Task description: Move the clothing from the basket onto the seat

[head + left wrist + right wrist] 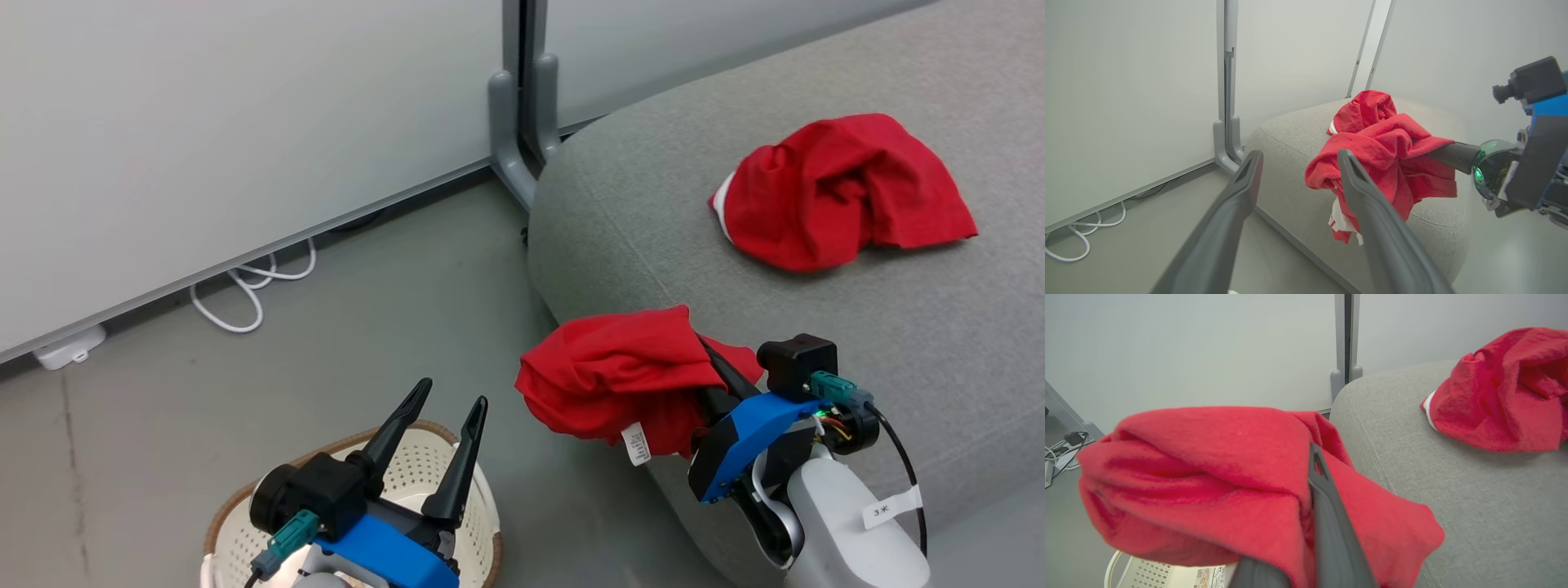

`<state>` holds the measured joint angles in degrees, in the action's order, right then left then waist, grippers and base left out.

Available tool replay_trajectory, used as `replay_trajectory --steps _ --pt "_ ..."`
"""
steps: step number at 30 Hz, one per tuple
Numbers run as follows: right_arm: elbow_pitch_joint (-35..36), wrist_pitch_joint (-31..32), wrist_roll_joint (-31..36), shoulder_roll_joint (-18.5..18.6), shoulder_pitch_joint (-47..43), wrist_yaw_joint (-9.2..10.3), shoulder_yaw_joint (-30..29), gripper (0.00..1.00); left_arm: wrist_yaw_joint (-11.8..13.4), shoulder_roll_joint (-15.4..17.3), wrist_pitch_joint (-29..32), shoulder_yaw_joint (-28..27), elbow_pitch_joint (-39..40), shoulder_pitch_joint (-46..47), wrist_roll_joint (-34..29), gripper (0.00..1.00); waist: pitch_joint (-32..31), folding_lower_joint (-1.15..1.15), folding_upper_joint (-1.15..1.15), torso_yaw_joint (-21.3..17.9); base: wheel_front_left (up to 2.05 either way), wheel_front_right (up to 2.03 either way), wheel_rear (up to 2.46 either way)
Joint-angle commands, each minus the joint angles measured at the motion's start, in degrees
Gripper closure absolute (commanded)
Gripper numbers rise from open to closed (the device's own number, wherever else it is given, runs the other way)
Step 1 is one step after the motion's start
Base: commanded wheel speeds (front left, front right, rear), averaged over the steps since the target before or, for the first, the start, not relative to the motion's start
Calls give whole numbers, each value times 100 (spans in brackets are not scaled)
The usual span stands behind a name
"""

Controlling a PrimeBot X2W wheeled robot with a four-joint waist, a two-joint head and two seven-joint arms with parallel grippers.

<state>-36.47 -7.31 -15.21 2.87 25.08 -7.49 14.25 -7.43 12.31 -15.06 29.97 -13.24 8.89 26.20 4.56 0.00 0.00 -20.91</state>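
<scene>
The right gripper (710,367) is squeezed shut on a red cloth (612,376). The cloth hangs in a bunch off its fingers, up in the air, right at the near corner of the seat (653,204). Part of the bunch is over the seat's round edge and part is over the floor (367,327). A small white tag (636,444) dangles under it.

The left gripper (453,392) is wide open and holds nothing. It hovers over the basket (219,514), which sits on the floor to the left of the seat.

The other red cloth (841,192) lies crumpled on top of the seat, further back and well apart from the held one. Between the two is a wide bare patch of grey seat. A seam runs near the seat's edge.

Behind the seat corner a grey post foot (514,155) stands against the wall (204,122), just beside the seat. A white cable (245,302) lies in loops on the floor along the bottom of the wall, with a small white box (69,347) at its left end. Both are well away from the grippers. The floor between the basket and the seat is open
</scene>
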Motion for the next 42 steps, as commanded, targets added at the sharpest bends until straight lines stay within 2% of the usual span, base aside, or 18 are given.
replay_trajectory --steps 1,8,13,23,30,35,42 --pt "19 -40 -27 2 -32 -1 8 100 -6 19 -17 -29 29 48 -29 0 83 0 0 -323 0 0 0" --pt "8 -86 -56 2 -62 -1 31 100 -6 54 -17 35 44 80 -50 0 148 0 0 -841 0 0 0" --pt "0 -105 -56 1 -89 -1 25 100 -6 67 -17 78 10 97 -36 0 164 0 0 -997 0 0 0" --pt "28 -150 -21 2 -24 -1 -67 100 -6 79 -17 126 6 124 -12 0 209 0 0 -995 0 0 0" --pt "154 -8 24 15 457 -1 -457 100 -6 139 -17 107 35 186 -66 0 379 0 0 -862 0 0 0" --pt "515 366 80 295 1001 -1 -762 100 -6 205 -17 129 103 265 -115 0 611 0 0 -693 0 0 0" --pt "1428 1097 67 1117 1789 -1 -1329 100 -6 403 -17 155 274 497 -226 0 1163 0 0 -395 0 0 0"
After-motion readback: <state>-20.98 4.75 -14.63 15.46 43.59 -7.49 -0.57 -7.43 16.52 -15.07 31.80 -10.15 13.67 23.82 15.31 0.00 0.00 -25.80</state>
